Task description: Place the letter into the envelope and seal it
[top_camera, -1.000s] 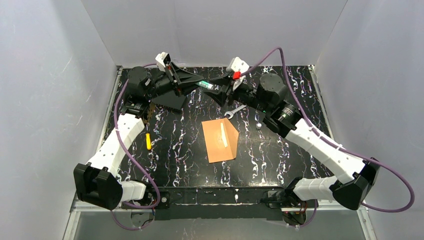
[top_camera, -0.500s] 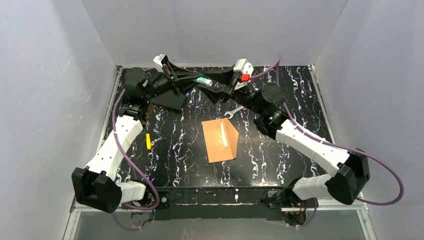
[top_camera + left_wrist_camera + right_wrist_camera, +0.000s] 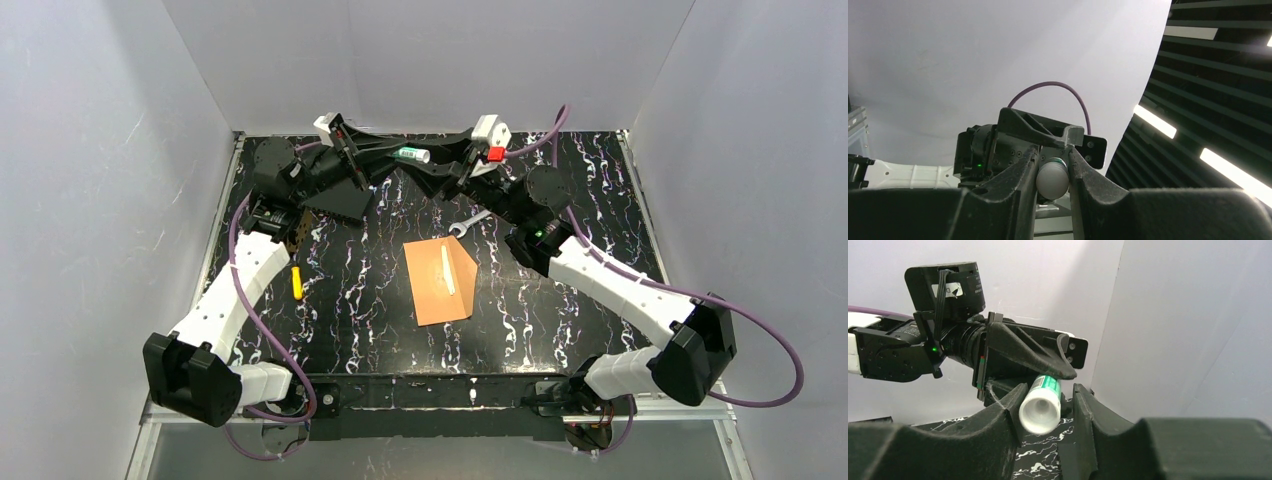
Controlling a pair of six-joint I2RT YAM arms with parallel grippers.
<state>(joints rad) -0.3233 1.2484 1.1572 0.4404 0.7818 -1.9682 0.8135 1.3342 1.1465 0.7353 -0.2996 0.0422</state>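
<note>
The orange-brown envelope (image 3: 440, 282) lies flat mid-table with a thin white strip (image 3: 446, 270) on it. The letter is not in view. Both grippers hang high at the back, tip to tip. My left gripper (image 3: 392, 153) (image 3: 1053, 151) is shut on a white glue stick (image 3: 411, 154) (image 3: 1052, 179) with a green label. My right gripper (image 3: 437, 162) (image 3: 1050, 390) stands open around the stick's other end (image 3: 1039, 412). That end rests against one finger and a gap shows on the other side.
A flat black rectangular object (image 3: 338, 201) lies at the back left under the left arm. A small silver wrench-like piece (image 3: 466, 226) sits just behind the envelope. A yellow item (image 3: 296, 282) lies left of the envelope. White walls close in three sides.
Both grippers and the glue stick have moved farther back. The right arm has swung in, and its jaws widened, then narrowed around the stick's end.
</note>
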